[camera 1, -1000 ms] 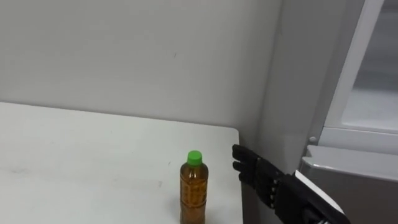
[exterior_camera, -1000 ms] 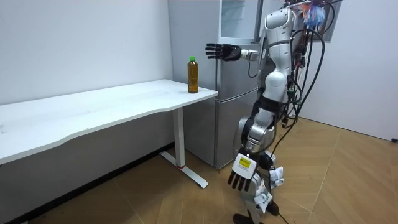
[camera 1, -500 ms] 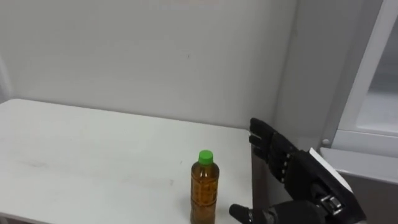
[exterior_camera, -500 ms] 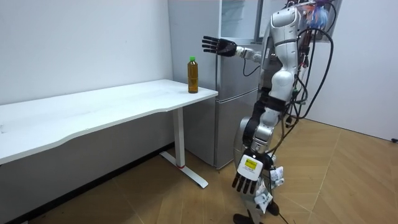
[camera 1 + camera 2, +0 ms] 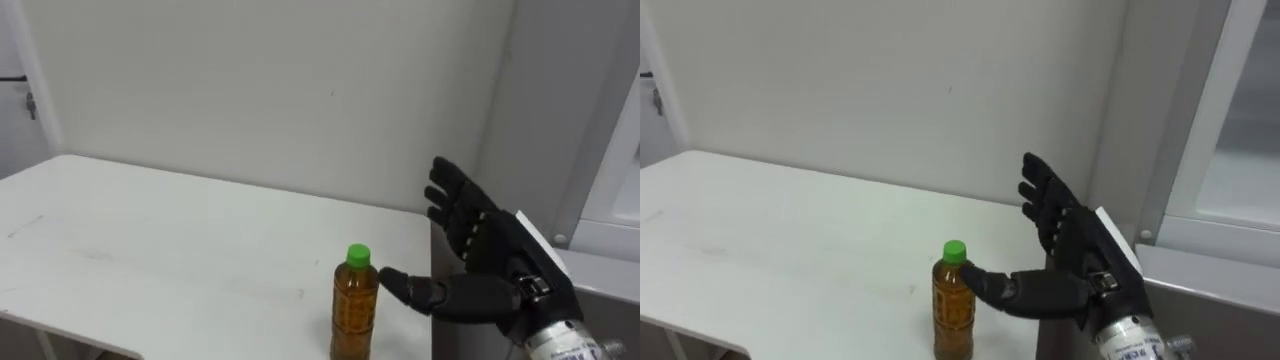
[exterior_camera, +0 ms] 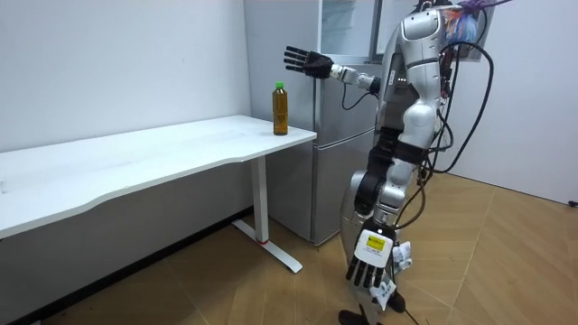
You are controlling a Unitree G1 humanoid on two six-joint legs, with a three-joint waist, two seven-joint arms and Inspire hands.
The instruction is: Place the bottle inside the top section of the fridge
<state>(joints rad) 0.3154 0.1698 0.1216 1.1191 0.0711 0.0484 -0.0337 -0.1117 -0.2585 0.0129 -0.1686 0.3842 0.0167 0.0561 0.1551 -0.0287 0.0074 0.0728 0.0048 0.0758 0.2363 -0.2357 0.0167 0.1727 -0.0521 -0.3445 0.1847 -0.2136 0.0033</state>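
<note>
bottle [image 5: 355, 306]: upright on the desk [image 5: 150, 240] — near its right end
right hand [image 5: 485, 245]: raised, right of the bottle
fridge [image 6: 334, 162]: right of the desk
left hand [image 6: 366, 266]: low — by the robot's side

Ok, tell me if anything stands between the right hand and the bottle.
Nothing visible does. The open right hand is just right of the bottle, thumb pointing at its green cap, nothing between. The left hand hangs idle.

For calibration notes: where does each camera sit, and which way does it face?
Left eye view: on the head, looking down at the bottle on the table; right hand shows.
Right eye view: beside it, same scene and hand.
Room view: across the room, facing the whole robot by the fridge; left hand hangs.
All share the bottle.
</note>
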